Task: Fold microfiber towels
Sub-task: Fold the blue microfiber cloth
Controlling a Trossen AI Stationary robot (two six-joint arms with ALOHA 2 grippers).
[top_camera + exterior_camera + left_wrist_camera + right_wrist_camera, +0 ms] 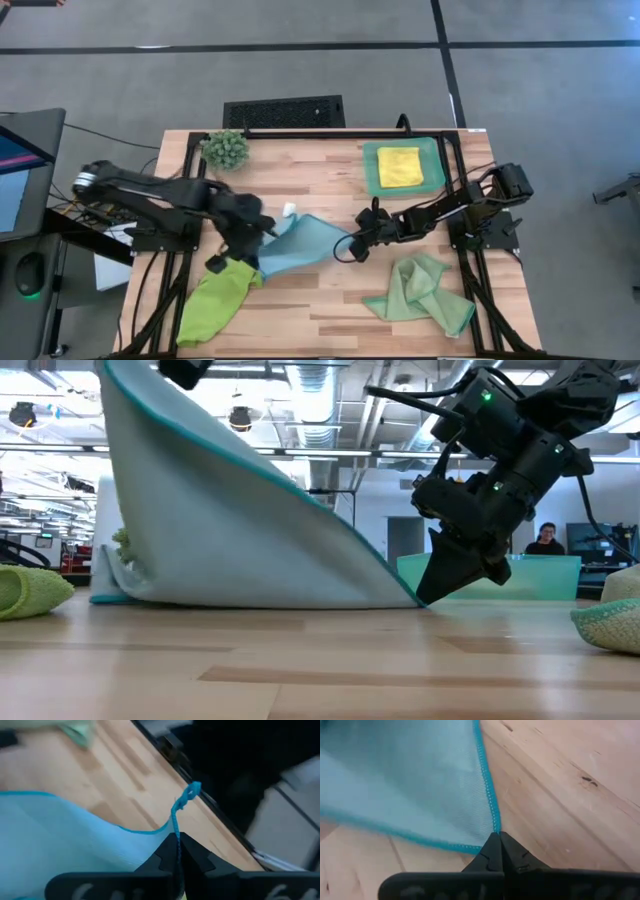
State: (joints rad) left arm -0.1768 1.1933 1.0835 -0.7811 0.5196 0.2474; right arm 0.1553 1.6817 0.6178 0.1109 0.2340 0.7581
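We have both grippers pinching the light blue towel (300,247), one corner each. The left gripper (176,851) has its fingers pressed together on a corner raised well above the table (330,310), with a loose thread end sticking out past the tips. The right gripper (499,844) clamps the opposite corner right at the wood, fingers shut on the stitched edge. In the low view the cloth hangs as a taut slope from the high corner down to the low one. We judge this is meant to stretch the blue towel flat along one edge so it can be laid out or doubled over; the fold itself is not yet made.

Taking the blue towel as landmark: the lime green towel (215,300) lies crumpled just beside it on the left arm's side, toward the front edge. The pale green towel (422,292) is bunched near it on the right arm's side. The yellow towel (399,166) sits folded in the teal tray (372,172), beyond the blue towel toward the back edge. A small spiky plant (226,148) stands at the back, well apart.

The surface is pale wood planks in a black frame. Behind the table we see an open workspace with ceiling ducts and lights, and a person seated far off.
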